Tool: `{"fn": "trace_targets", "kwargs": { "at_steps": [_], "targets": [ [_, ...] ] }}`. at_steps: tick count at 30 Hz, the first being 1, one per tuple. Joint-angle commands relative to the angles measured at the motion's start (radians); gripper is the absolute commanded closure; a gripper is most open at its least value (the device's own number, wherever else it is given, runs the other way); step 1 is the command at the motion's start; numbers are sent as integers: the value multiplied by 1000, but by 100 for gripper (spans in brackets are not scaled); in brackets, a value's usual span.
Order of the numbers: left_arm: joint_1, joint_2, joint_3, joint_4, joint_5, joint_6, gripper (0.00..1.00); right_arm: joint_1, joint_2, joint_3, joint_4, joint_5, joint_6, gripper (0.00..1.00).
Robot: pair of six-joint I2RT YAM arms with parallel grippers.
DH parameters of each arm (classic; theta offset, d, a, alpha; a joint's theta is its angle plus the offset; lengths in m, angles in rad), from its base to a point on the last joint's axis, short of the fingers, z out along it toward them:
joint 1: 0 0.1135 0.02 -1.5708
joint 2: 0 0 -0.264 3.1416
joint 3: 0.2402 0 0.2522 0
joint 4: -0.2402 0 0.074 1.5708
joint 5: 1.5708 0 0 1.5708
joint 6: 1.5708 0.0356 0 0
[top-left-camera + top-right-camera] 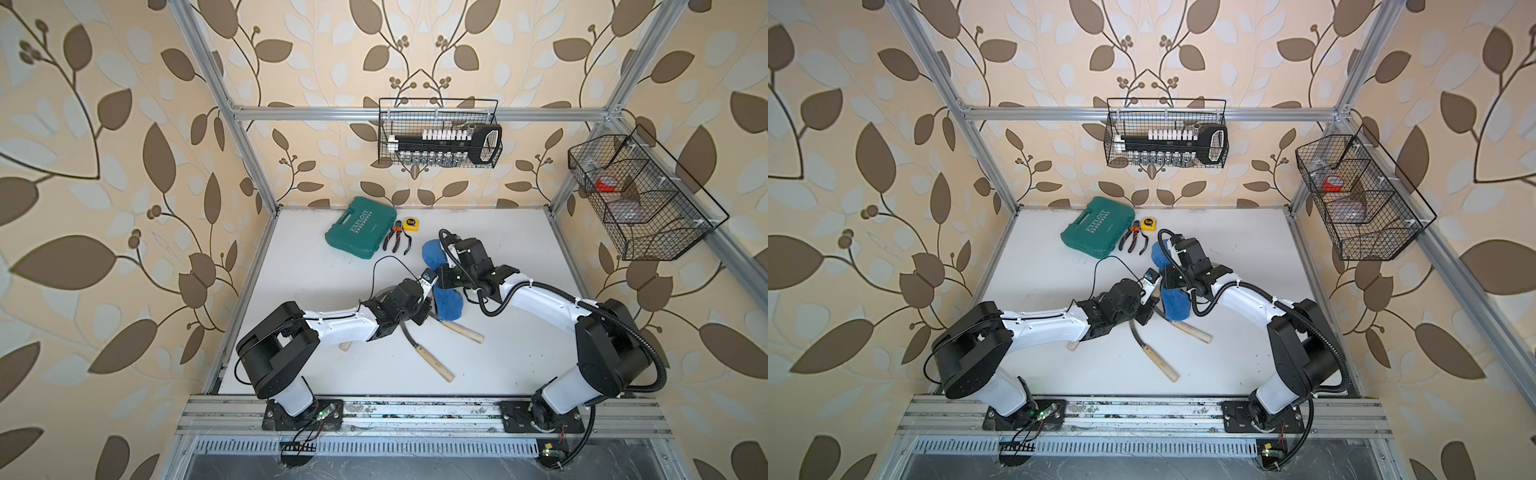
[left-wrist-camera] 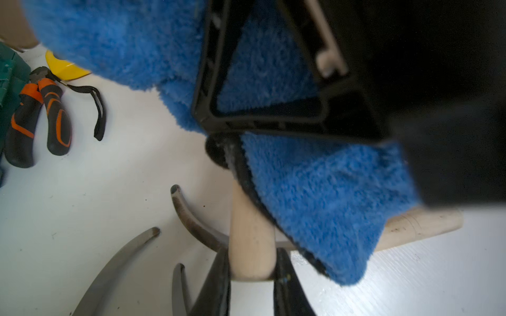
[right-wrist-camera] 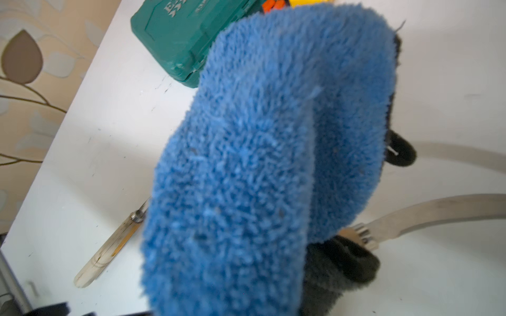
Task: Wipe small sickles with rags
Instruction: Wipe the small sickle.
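L gripper (image 2: pixel 252 255) is clamped narrow on the pale wooden handle of one small sickle (image 2: pixel 250 227). Its blade shows past the cloth, but contact there cannot be told.

R gripper (image 1: pixel 444 279) is closed on the blue rag (image 1: pixel 446 305), just beside the L gripper. The rag is held above mid-tabletop (image 1: pixel 311 282), w/ one lobe toward the far edge and one toward the near edge.

Three more are laid btw centre and near edge:
- A second sickle (image 1: pixel 434 368) is seen w/ its curved blade running under the L wrist.
- A third sickle (image 1: pixel 461 330) is partly covered by the rag.
- Of a fourth sickle (image 1: pixel 345 346) only the handle end is shown, beneath the L arm.

Toward the far-left corner a teal tool case (image 1: pixel 359 227) is set. Orange-black pliers (image 1: pixel 397 239) and a yellow tape measure (image 1: pixel 410 224) are placed just beside it.
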Motion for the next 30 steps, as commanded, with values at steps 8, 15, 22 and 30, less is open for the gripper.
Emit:
{"fn": "trace_targets", "kwargs": {
  "at_steps": [8,15,22,30],
  "targets": [
    [-2,-48,4,70,-39,15,100,44,-18,-66,30,-86,17,100],
    [-2,-79,-29,94,-4,19,100,-107,99,-55,42,-126,21,100],
    [-2,-85,-35,104,4,21,100,-89,79,-59,40,-114,4,100],
    [-2,-93,-40,103,9,20,100,47,-20,-107,99,-188,5,100]
  ]
}}
